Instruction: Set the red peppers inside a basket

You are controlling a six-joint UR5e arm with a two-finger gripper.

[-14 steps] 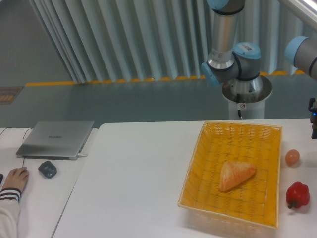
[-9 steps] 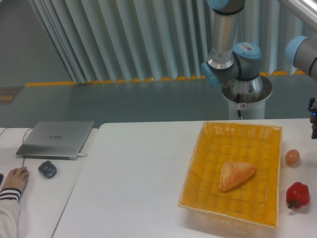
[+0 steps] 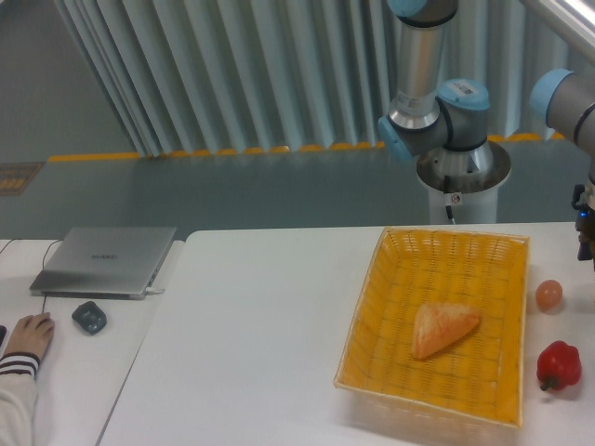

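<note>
The glossy red pepper point(image 3: 559, 365) lies on the white table, just right of the yellow wicker basket point(image 3: 390, 265), near the front right corner. The basket holds a tan triangular bread piece point(image 3: 442, 327). Only a dark sliver of my gripper point(image 3: 586, 228) shows at the right frame edge, well above and behind the pepper. Its fingers are cut off by the frame, so its state is unreadable.
A small orange-pink egg-like ball point(image 3: 548, 295) rests between the basket's right rim and the frame edge, behind the pepper. At the far left are a closed laptop point(image 3: 104, 260), a dark mouse point(image 3: 89, 318) and a person's hand point(image 3: 26, 336). The arm's base point(image 3: 461, 177) stands behind the table.
The arm's wrist part at the right edge has shifted slightly left. The pepper, basket and bread have not moved.
</note>
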